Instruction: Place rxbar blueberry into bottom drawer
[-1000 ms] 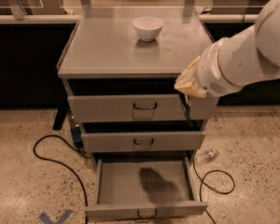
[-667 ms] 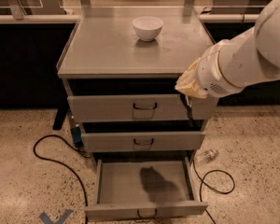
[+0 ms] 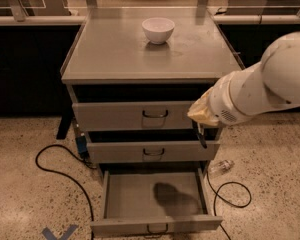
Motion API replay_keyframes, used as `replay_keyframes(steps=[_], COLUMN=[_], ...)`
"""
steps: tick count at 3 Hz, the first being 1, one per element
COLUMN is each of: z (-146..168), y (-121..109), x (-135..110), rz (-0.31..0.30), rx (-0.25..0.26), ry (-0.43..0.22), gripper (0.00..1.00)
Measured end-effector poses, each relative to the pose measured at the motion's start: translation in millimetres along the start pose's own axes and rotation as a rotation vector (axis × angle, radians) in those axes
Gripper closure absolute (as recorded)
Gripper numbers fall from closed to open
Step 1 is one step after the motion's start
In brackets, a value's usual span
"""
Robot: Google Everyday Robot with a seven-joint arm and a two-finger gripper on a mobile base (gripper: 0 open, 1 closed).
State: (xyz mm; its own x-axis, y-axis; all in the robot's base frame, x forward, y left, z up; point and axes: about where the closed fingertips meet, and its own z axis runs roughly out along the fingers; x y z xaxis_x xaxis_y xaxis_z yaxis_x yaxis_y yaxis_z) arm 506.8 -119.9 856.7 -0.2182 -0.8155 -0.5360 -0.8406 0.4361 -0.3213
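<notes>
The bottom drawer of the grey cabinet is pulled out, with a plain grey floor and a dark shadow on its right half. My white arm reaches in from the right, and the gripper hangs in front of the right end of the top drawer, above the open drawer. The arm's wrist hides most of the gripper. The rxbar blueberry is likely the thin dark item hanging from the shut gripper.
A white bowl stands at the back of the cabinet top. The middle drawer is slightly open. Black cables and a small clear bottle lie on the speckled floor beside the cabinet.
</notes>
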Motion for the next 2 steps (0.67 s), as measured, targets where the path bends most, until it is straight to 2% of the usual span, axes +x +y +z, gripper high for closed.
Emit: replay_keyframes(steps=[1,2], z=[68.7,68.7], y=[10.9,10.9], x=[54.5,54.6], rz=[0.087,0.088], rx=[-0.089,-0.089], ry=[0.043,0.043], gripper=[1.00,1.00])
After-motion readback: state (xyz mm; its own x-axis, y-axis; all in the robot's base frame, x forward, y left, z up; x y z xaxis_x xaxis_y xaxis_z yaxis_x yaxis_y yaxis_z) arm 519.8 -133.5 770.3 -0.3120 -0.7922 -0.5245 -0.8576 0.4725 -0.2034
